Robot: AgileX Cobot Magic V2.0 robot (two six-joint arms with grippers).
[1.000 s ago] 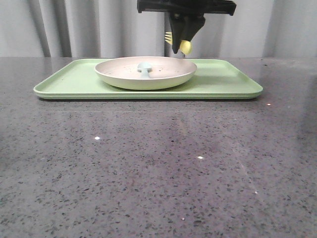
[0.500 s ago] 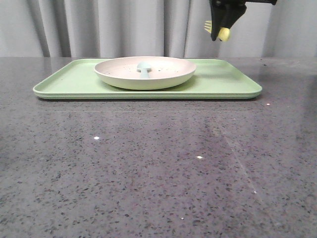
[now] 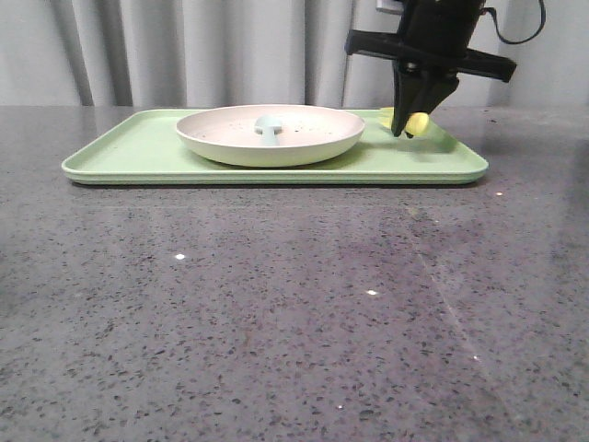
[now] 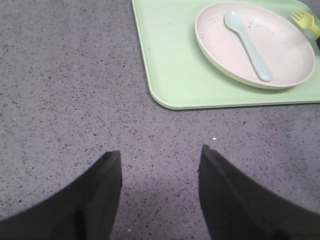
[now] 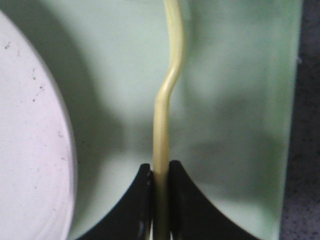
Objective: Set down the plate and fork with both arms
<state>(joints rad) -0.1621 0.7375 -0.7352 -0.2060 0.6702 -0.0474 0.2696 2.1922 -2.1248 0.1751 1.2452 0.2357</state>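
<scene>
The fork point(image 5: 167, 90), thin, bright yellow and curved along its handle, is pinched edge-on between the closed black fingers of the right gripper point(image 3: 411, 129), just above the green tray point(image 3: 129, 152) beside the speckled cream plate point(image 3: 304, 138). The left gripper point(image 4: 159, 165) hangs open over the grey table point(image 3: 276, 304), well apart from the tray.

right gripper point(image 3: 411, 122) lowered to tray point(image 3: 138, 161), fork point(image 3: 416, 122) beside plate point(image 3: 267, 138)
</scene>
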